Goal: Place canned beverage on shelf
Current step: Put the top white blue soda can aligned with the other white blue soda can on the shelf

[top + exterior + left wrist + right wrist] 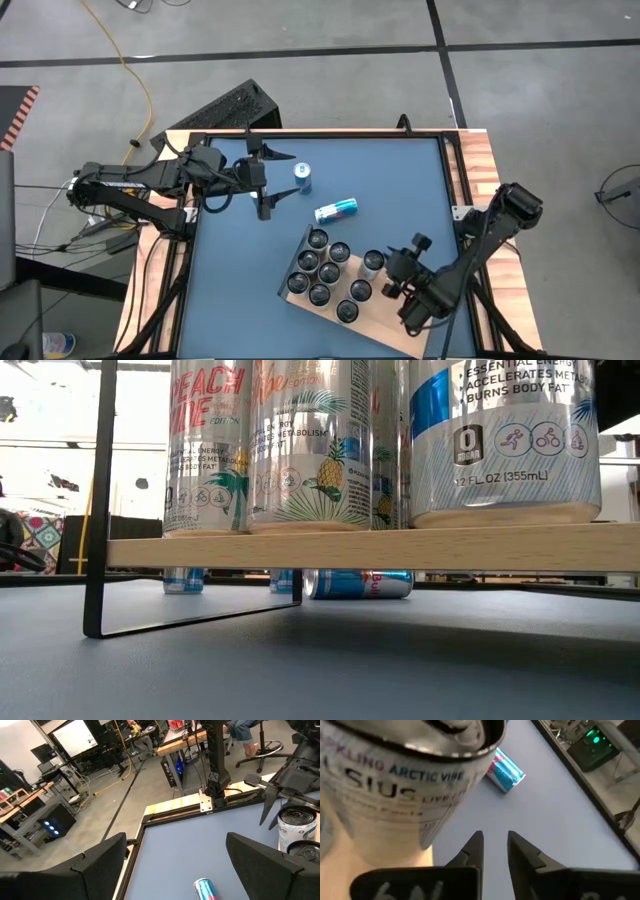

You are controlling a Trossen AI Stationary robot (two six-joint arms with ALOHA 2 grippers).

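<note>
Shelf can [505,440]: "12 FL OZ (355mL)", "BURNS BODY FAT". Left can [207,445]: "PEACH". Near can [405,785]: "ARCTIC VIBE".

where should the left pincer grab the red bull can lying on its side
Across the middle of the blue can, from straight above. It lies flat on the table, so only its round sides offer opposing faces; set the open left pincer square to its long axis.

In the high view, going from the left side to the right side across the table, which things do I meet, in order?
Left hand → upright can → blue can lying on its side → shelf loaded with cans → right hand.
</note>
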